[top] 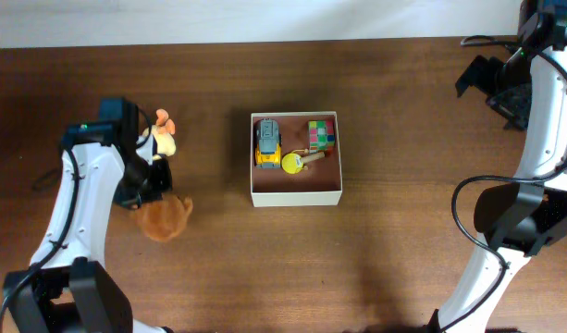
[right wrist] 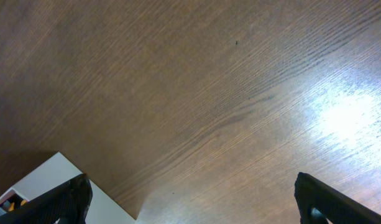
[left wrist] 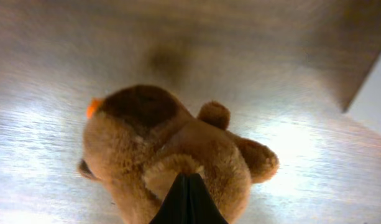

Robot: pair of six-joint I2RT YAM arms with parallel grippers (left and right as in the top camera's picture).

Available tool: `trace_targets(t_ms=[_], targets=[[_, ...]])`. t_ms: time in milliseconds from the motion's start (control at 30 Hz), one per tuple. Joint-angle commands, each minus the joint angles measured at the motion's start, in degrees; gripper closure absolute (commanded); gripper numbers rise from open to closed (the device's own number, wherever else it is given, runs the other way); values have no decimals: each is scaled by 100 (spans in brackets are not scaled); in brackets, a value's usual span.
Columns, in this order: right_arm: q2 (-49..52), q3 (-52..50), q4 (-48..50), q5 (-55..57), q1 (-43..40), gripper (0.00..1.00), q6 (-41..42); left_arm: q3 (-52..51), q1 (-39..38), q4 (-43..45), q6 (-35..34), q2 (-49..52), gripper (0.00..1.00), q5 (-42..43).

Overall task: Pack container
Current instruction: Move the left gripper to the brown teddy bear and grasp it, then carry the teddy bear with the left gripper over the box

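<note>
The container (top: 297,195) sits at the table's middle, cream-white outside and reddish-brown inside. It holds a yellow-grey toy vehicle (top: 267,141), a multicoloured cube (top: 321,133) and a yellow round toy (top: 293,162). A brown teddy bear (top: 165,219) is at my left gripper (top: 152,190), left of the container. In the left wrist view the shut fingers (left wrist: 188,185) pinch the bear's fur (left wrist: 159,130). My right gripper (right wrist: 199,202) is open and empty over bare table at the far right (top: 486,79). The container's corner (right wrist: 50,177) shows at its lower left.
A tan and orange plush toy (top: 163,135) lies on the table just behind the left gripper. Bare wood lies between the bear and the container. The table's far edge runs along the top of the overhead view.
</note>
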Motion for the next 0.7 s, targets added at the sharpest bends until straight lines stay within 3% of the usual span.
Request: trace_targets(t_ms=[0, 333, 667], targets=[[-90, -15, -13, -13, 15, 1, 46, 350, -170, -136, -72, -9, 98, 57], [-90, -15, -13, -13, 15, 1, 46, 1027, -1287, -146, -103, -9, 98, 44], [-90, -15, -13, -13, 15, 1, 46, 2153, -2573, 380, -769, -7, 98, 42]])
